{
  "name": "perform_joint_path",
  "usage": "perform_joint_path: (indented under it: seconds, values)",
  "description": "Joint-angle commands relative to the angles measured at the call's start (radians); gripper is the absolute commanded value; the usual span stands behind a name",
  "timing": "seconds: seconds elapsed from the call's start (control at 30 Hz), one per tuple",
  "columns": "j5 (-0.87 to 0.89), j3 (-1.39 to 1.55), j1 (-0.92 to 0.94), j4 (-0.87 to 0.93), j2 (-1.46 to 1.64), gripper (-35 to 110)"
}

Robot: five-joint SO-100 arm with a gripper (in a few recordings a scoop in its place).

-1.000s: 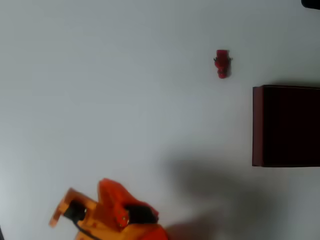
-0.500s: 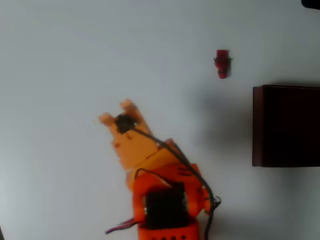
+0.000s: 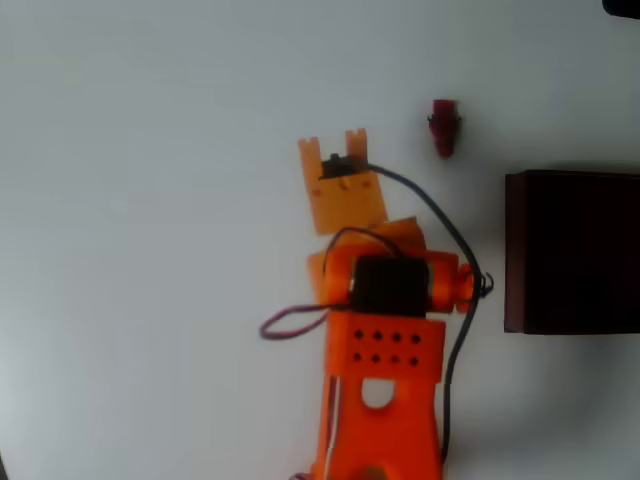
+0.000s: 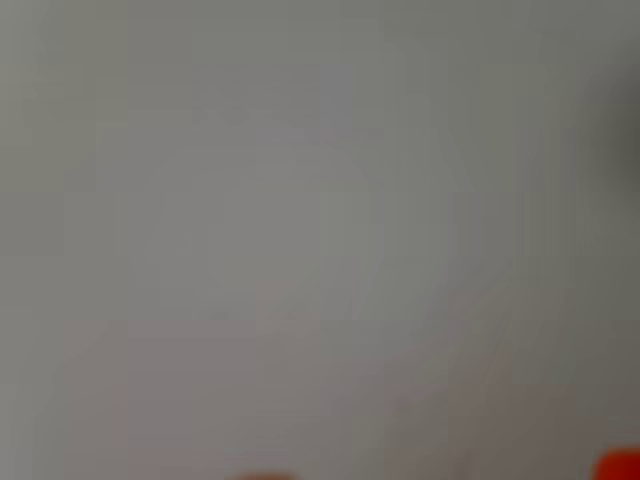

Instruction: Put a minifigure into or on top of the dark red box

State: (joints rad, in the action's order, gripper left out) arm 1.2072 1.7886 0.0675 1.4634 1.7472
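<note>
Overhead, orange plastic gripper (image 3: 333,145) prongs spread, tiny red minifigure (image 3: 444,127) apart, boxy dark red box (image 3: 515,250).

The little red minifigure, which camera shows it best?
The overhead view. There the minifigure lies plainly on the white table, up and to the right of the gripper and above the dark red box. The wrist view is blurry grey; no figure can be made out there.
</note>
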Motion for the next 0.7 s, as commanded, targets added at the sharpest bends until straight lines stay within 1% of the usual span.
perform_joint_path:
  seconds: [0.0, 0.23, 0.43, 0.53, 0.67]
  values:
    - [0.038, -0.167, 0.021, 0.040, -0.107, 16]
    - [0.077, -0.537, 0.040, 0.133, -0.390, 18]
    - [0.087, -0.871, 0.084, 0.253, -0.589, 19]
    - [0.075, -0.976, 0.117, 0.275, -0.669, 20]
    - [0.078, -1.028, 0.147, 0.276, -0.741, 20]
